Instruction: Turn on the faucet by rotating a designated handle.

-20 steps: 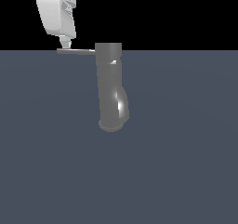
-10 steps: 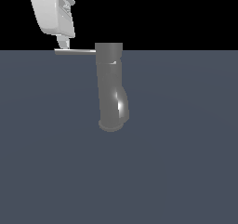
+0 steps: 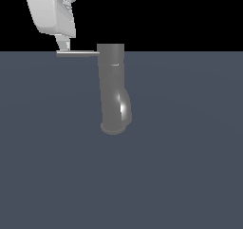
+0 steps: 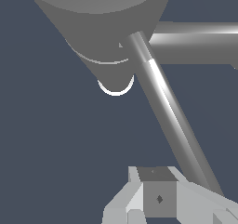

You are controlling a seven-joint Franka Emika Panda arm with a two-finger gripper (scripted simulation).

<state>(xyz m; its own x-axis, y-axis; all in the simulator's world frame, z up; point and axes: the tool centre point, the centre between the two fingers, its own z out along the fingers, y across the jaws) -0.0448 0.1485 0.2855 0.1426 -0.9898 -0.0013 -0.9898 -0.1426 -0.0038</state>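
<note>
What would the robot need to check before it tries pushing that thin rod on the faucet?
1. Handle in view and unobstructed: ok, it sticks out sideways from the top of the faucet.
2. Gripper near the handle's free end: ok, its tip sits right at the rod's outer end in the exterior view.
3. Finger actually touching the handle: cannot tell, the two meet in both views but contact is not certain.
4. Jaws open or shut: cannot tell, neither view shows both fingers plainly.
5. Gripper clear of the faucet's thick body: ok, it is well out toward the exterior view's left.
</note>
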